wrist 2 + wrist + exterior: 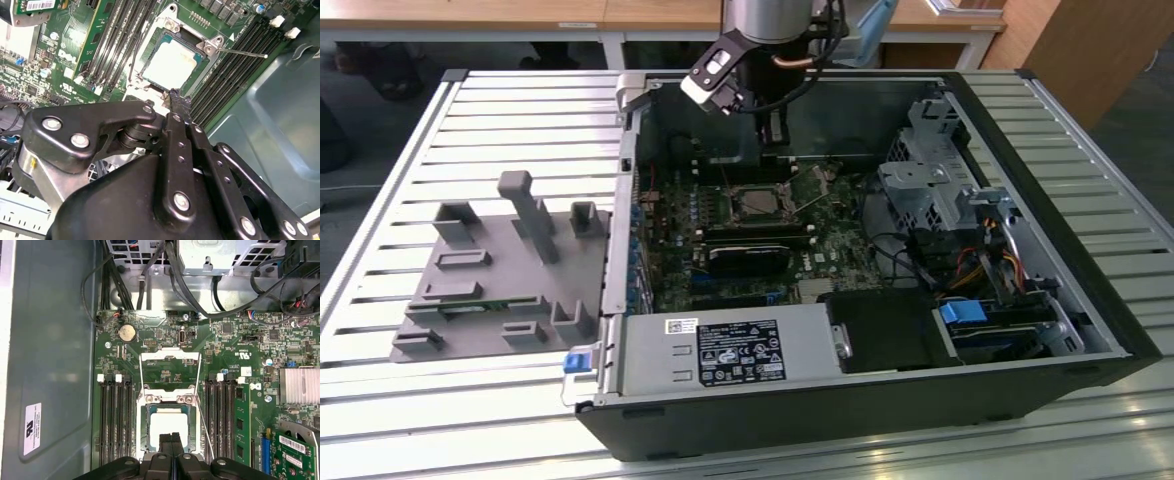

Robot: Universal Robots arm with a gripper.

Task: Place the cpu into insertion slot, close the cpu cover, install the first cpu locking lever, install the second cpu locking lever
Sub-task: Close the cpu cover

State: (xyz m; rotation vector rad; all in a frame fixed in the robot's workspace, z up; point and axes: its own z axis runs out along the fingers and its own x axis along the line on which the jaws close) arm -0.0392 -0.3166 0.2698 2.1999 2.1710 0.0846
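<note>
The cpu [169, 426] lies pale and square in the insertion slot [146, 427] on the motherboard; the second wrist view shows the cpu [172, 65] too. The cpu cover [170, 356], a silver frame, is swung open beside the socket, with green board showing through its cut-out. Thin wire levers [205, 427] stand loose beside the socket, one with a ball end [265, 56]. My gripper [171, 441] hangs just over the socket's edge, its black fingers [175, 107] pressed together and holding nothing. In the exterior view the gripper [777, 135] is above the socket [757, 203].
The open computer case [1067, 250] holds black memory slots [115, 420] on both sides of the socket, cables [200, 295], a drive cage [927, 190] and a power supply [720, 352]. A grey fixture [494, 270] sits on the slatted table at the exterior view's left.
</note>
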